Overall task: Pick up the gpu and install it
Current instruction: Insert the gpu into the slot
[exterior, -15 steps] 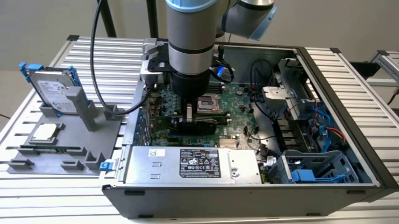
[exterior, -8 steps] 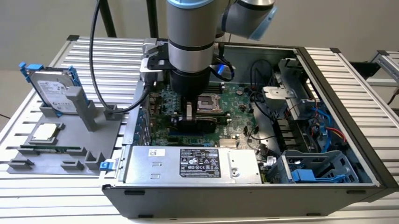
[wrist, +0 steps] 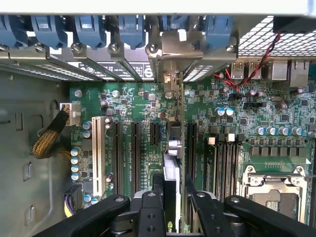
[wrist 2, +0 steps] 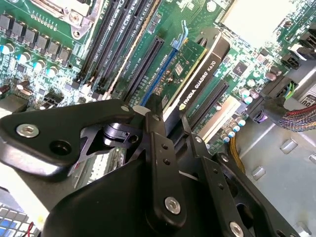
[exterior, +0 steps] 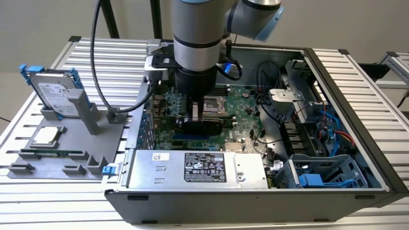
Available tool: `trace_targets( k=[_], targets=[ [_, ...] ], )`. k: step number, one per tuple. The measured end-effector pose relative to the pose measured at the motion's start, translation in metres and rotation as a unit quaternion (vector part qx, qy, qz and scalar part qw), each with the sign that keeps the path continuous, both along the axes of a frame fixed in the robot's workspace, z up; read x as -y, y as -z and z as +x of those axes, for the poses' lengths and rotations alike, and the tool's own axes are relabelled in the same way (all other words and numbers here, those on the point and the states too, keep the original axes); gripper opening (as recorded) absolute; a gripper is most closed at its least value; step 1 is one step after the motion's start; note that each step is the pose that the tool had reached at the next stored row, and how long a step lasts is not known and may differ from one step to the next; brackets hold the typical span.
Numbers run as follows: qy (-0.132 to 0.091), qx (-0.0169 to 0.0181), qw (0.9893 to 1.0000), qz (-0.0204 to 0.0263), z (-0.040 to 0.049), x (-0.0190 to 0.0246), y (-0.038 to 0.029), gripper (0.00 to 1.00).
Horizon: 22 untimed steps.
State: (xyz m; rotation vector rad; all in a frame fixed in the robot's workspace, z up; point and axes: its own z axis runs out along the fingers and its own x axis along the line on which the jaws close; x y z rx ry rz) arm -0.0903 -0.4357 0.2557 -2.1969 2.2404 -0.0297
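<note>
Inside the open computer case [exterior: 357, 110], the gripper [wrist 2: 170, 121] is closed on the gpu [wrist 2: 197, 79], holding it on edge over the green motherboard [wrist: 133, 103], at its long black slots [wrist 2: 143, 69]. In the exterior view, a hard drive [exterior: 56, 93] stands on a grey holder [exterior: 96, 143] at the exterior view's left, well apart.

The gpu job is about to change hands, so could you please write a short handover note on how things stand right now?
Gripper: shut on the gpu, gripping its top edge, down inside the open computer case.
Gpu: upright on edge over the motherboard, lined up along the expansion slots, with its silver end bracket at the case's rear slot openings.
Done: the card is picked up and brought to the slots.
Left: whether it is fully seated cannot be told; the gripper has not let go.
</note>
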Motion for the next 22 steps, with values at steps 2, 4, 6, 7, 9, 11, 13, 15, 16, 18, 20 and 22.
trace_targets(
  k=[2, 4, 6, 7, 9, 11, 13, 15, 16, 18, 20, 22],
  targets=[
    [0.0, -0.0018, 1.0, -0.0003, 0.0064, 0.0012, -0.0002, 0.0],
    [0.0, -0.0029, 1.0, -0.0002, 0.0099, 0.0022, -0.0005, 0.0],
    [-0.001, -0.0023, 1.0, 0.0009, 0.0113, 0.0025, -0.0009, 0.0],
    [-0.001, -0.0028, 1.0, 0.0004, 0.0111, 0.0026, -0.0036, 0.0],
    [-0.002, -0.003, 1.0, 0.0002, 0.011, 0.0027, -0.0107, 0.0],
    [-0.002, -0.0031, 1.0, 0.0, 0.011, 0.0027, -0.0198, 0.0],
    [-0.005, -0.0028, 1.0, 0.0001, 0.0111, 0.0027, -0.0249, 0.0],
    [-0.009, 0.0016, 1.0, 0.0001, 0.0113, 0.0027, -0.0255, 0.0],
    [-0.01, 0.0063, 0.9999, -0.0001, 0.0113, 0.0027, -0.0256, 0.0],
    [-0.012, 0.0204, 0.9997, -0.0017, 0.0115, 0.0027, -0.0257, 0.0],
    [-0.014, 0.0339, 0.9993, -0.0031, 0.012, 0.0027, -0.0256, 0.0],
    [-0.015, 0.0478, 0.9987, -0.005, 0.0122, 0.0027, -0.0254, 0.0]
  ],
)
